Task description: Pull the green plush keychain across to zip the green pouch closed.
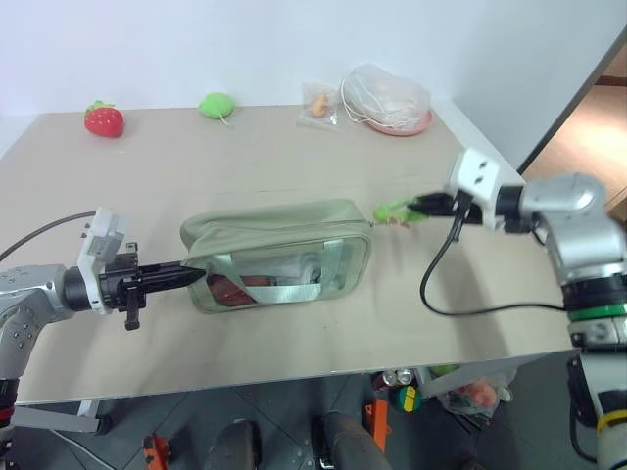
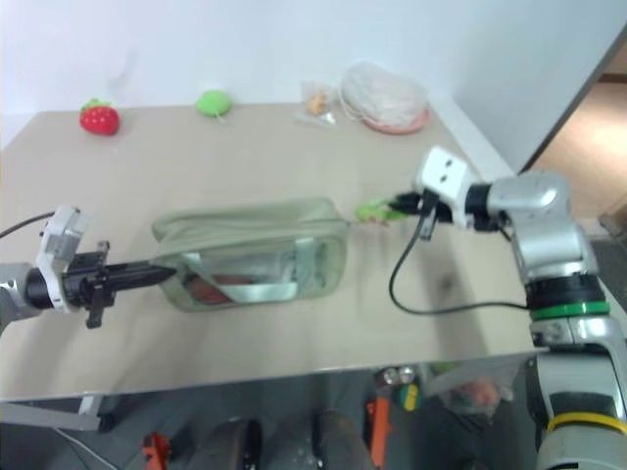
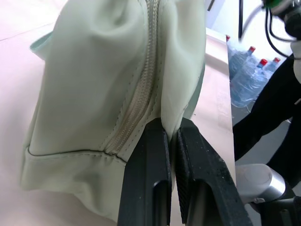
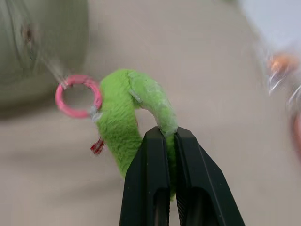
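Both hands (image 1: 196, 275) (image 1: 416, 207) pinched closed, arms spread apart.

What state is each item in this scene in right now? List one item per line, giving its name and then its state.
green pouch: lying on the table, zipper closed along its top.
green plush keychain: pulled out past the pouch's end, on a pink ring.
left gripper: shut on the pouch's end.
right gripper: shut on the keychain.

Two head views look forward and down over the table (image 1: 294, 333), sharing the pouch (image 1: 279, 230) and both arms. The left wrist view sits close against the pouch's zipper end; the right wrist view sits close to the keychain (image 4: 122, 127).
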Controlling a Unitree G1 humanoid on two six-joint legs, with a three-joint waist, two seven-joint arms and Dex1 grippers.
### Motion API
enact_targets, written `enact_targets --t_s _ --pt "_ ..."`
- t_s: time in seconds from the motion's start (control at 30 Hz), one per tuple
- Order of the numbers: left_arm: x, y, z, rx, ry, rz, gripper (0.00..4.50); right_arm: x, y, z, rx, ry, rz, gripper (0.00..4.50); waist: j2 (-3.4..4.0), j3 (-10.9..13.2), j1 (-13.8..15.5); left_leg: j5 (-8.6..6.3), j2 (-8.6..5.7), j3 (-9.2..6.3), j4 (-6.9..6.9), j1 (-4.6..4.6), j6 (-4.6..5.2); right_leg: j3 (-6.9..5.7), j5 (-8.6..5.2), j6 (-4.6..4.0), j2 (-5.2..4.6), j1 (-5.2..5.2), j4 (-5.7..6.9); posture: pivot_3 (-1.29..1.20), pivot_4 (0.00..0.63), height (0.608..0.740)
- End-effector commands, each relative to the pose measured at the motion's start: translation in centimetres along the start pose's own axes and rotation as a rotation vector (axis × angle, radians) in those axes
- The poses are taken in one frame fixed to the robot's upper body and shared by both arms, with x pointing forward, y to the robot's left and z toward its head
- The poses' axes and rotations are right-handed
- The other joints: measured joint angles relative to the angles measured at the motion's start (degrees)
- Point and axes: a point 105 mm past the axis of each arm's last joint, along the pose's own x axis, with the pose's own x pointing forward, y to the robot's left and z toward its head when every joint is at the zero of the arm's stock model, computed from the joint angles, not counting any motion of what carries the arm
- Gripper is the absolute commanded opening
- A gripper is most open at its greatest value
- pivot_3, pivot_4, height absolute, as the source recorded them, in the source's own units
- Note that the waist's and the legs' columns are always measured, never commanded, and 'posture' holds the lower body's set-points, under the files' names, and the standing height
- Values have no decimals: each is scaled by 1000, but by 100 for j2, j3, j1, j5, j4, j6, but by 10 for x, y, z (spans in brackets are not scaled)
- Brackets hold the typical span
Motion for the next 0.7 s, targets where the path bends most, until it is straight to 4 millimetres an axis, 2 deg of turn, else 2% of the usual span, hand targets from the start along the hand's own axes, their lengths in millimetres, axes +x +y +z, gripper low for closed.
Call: enact_targets --t_s 0.03,0.13,0.27,0.3,0.37,0.43,0.47,0.57,0.63,0.7 --pt "-8 3 4 4 -7 63 0 29 42 -3 49 -23 85 65 1 1 -18 0 2 -1 -2 0 0 0 1 -1 4 -2 2 0 150 740" --pt "-10 10 7 -28 -29 124 0 45 56 -9 95 -16 86 65 9 5 -52 2 5 -4 -1 2 -2 -1 3 -5 9 -4 10 0 150 740" --pt "-9 21 10 -40 -34 191 0 43 34 -3 152 -55 -16 65 7 4 -69 5 5 -2 5 5 -5 -2 10 -3 9 -1 10 0 150 740" --pt "-8 23 12 -31 -43 197 0 37 26 2 184 -84 -30 359 7 4 -70 5 3 0 6 6 -5 -2 11 -3 9 0 10 0 150 740" --pt "-7 26 12 -7 -39 210 0 21 10 15 227 -159 -54 359 8 6 -69 5 -1 3 6 5 -5 -1 12 -1 10 -1 9 0 150 740" --pt "-7 28 13 -10 -50 219 586 11 5 22 251 -202 -57 686 8 5 -68 5 -3 4 4 4 -5 -1 12 0 13 -3 8 0 150 740" --pt "-7 29 15 -24 -65 218 1060 6 4 25 259 -220 -52 897 8 5 -67 5 -3 3 1 2 -5 -1 11 1 11 -2 5 0 150 740" --pt "-8 26 22 -52 -100 202 2010 -11 -3 31 309 -269 -68 1850 7 5 -67 4 -2 0 -2 -7 -4 -1 6 2 8 -3 2 0 150 740" --pt "-10 25 28 -66 -131 199 2709 -24 2 33 354 -294 -20 2544 7 5 -66 3 0 -1 -6 -11 -4 -3 4 0 8 -7 1 0 150 740" --pt "-14 26 36 -67 -174 219 3387 -36 3 33 395 -313 -9 2581 7 5 -65 3 0 -3 -8 -13 -4 -11 0 -2 8 -6 1 0 150 740"
